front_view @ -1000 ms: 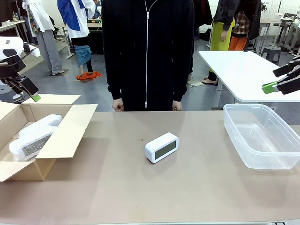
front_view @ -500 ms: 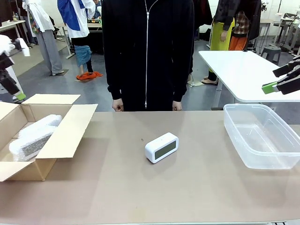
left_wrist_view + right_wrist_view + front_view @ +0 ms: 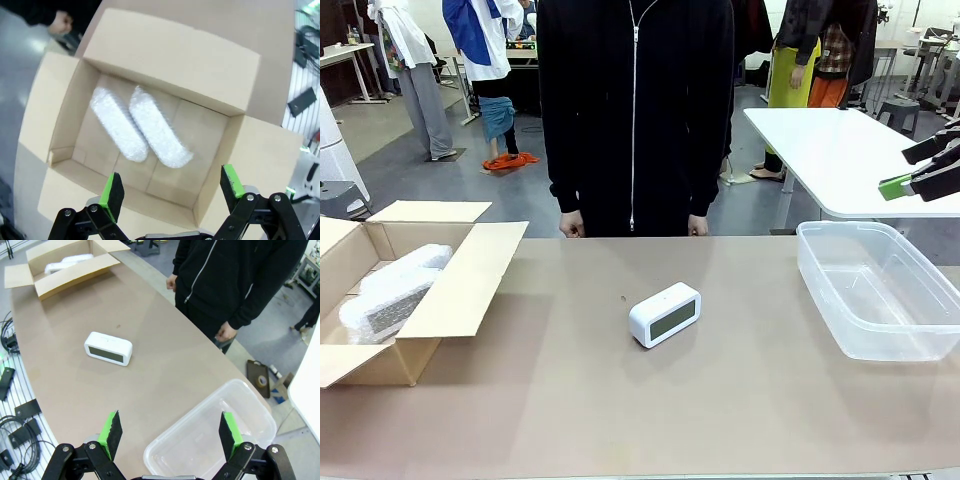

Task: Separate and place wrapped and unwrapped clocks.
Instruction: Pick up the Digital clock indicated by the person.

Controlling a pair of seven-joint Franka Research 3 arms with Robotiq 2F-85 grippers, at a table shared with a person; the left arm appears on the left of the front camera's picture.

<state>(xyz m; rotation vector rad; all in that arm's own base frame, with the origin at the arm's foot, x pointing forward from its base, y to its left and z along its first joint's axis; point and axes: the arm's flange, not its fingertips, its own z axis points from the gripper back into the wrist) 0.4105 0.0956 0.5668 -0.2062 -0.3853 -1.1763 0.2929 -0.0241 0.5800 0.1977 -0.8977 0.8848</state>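
Left fingers (image 3: 112, 190) spread wide, empty, above open cardboard box (image 3: 170, 50). Right fingers (image 3: 111, 434) spread wide, empty, above clear tub (image 3: 215, 440). Bare white clock (image 3: 665, 314) at middle of bench (image 3: 620, 420), screen toward robot, well apart from box and tub. Two wrapped clocks (image 3: 117, 124) side by side on box floor, bench left. Tub at bench right. Person in black jacket (image 3: 635, 110) at far edge, hands (image 3: 571, 224) hanging.

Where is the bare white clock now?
In the front view the white clock lies mid-table, between the cardboard box at left and the clear tub at right.
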